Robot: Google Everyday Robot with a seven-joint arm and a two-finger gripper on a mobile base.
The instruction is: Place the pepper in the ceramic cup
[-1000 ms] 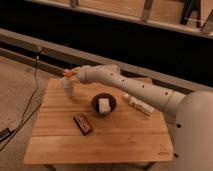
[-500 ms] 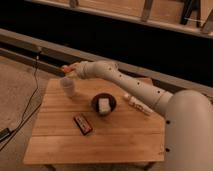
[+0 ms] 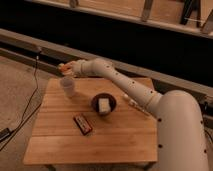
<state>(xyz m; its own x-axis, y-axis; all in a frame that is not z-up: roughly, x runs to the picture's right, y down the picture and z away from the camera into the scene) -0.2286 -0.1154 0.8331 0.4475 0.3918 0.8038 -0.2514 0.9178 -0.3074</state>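
The orange pepper (image 3: 62, 66) sticks out of my gripper (image 3: 67, 68), which is shut on it at the table's far left corner. Both hang just above the cream-white ceramic cup (image 3: 68, 86), which stands upright on the wooden table (image 3: 115, 140). The pepper is clear of the cup's rim, slightly up and to the left of it. My white arm (image 3: 125, 85) reaches in from the right, over the back of the table.
A dark round bowl (image 3: 103, 103) with a white block in it sits at the table's middle. A dark bar with reddish marks (image 3: 82, 124) lies in front of it. A pale object (image 3: 134, 104) lies under my arm. A cable (image 3: 27, 112) trails on the floor to the left.
My gripper has drifted a little left with the pepper, which still hangs at the same height over the cup. The cup, bowl and bar have not moved.
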